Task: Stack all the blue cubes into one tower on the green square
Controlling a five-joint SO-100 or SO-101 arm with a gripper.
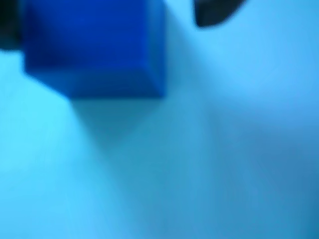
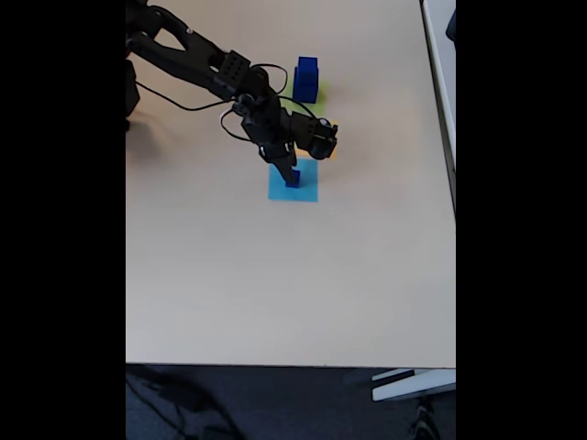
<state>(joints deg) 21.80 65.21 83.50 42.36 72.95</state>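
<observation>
Here, in the fixed view, your gripper (image 2: 292, 177) hangs over the light-blue square (image 2: 305, 192), right at a small blue cube (image 2: 293, 178) standing on it; you cannot tell whether the claw grips it. Two more blue cubes (image 2: 306, 79) stand stacked upright on the green square (image 2: 321, 94) beyond. The wrist view shows one cube (image 1: 94, 47), blurred, edges roughly square to the frame.
</observation>
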